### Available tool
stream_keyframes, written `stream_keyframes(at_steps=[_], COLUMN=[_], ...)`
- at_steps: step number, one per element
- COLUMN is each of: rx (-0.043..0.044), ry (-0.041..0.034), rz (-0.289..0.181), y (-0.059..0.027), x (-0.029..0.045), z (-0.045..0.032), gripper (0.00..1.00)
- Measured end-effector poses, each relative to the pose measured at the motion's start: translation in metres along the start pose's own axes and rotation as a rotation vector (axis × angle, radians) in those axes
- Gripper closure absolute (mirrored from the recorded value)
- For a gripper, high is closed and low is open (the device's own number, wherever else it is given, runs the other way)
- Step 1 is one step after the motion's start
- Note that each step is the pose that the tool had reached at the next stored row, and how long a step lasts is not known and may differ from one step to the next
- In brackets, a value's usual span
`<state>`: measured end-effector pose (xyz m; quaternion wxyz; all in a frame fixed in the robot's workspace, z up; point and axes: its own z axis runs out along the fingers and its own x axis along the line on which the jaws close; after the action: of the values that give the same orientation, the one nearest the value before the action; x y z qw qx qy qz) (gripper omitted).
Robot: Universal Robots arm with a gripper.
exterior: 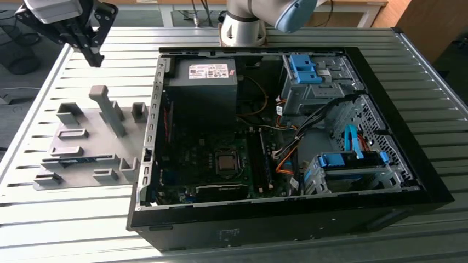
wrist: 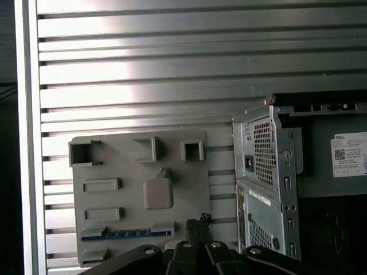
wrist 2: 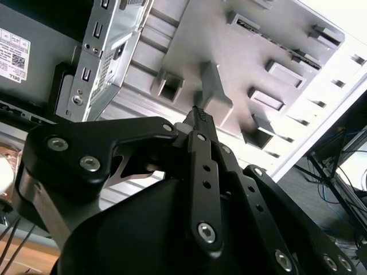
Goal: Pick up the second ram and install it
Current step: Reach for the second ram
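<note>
- Gripper (exterior: 93, 60) hovered over the slatted table (exterior: 131, 44), fingers closed together, empty.
- Second ram (wrist: 126, 234) lay slotted in the grey fixture (wrist: 143, 166), beside the open computer case (exterior: 292, 224).

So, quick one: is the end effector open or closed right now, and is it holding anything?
End effector: closed, holding nothing. The second ram lies in the grey fixture.

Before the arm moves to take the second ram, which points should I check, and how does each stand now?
1. Ram lies in the fixture: ok.
2. End effector empty: ok.
3. End effector open for the grasp: not ok, shut.
4. End effector clear of the ram: ok.
5. Case open, board exposed: ok.
6. Free slot on the board: cannot tell.
</note>
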<state>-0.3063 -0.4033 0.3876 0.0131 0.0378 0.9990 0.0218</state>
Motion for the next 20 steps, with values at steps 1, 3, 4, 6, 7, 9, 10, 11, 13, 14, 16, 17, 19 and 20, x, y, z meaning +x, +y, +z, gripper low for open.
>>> stream_keyframes(at_steps=[1,3,4,6,7,9,10,11,13,14,16,17,19,20], rx=[0.0000,0.0000,0.0001,0.0002,0.0001,0.0001,0.0002,0.0001,0.0001,0.0002,0.0002,0.0002,0.0004,0.0006], ry=[0.0000,0.0001,0.0001,0.0001,0.0000,0.0000,0.0001,0.0001,0.0004,0.0007,0.0015,0.0024,0.0043,0.0054], rz=[0.000,0.000,0.000,0.000,0.000,0.000,0.000,0.000,0.000,0.000,0.000,0.000,0.000,0.000], y=[-0.0023,-0.0080,-0.0111,-0.0168,-0.0196,-0.0233,-0.0249,-0.0259,-0.0277,-0.0285,-0.0301,-0.0310,-0.0331,-0.0340], x=[0.0015,0.0043,0.0059,0.0093,0.0115,0.0170,0.0200,0.0233,0.0303,0.0338,0.0403,0.0427,0.0473,0.0497], z=[0.0001,0.0001,0.0001,0.0001,0.0002,0.0003,0.0003,0.0005,0.0009,0.0011,0.0018,0.0022,0.0032,0.0036], gripper=[0.89,0.89,0.89,0.89,0.89,0.89,0.89,0.89,0.89,0.89,0.89,0.89,0.89,0.89])
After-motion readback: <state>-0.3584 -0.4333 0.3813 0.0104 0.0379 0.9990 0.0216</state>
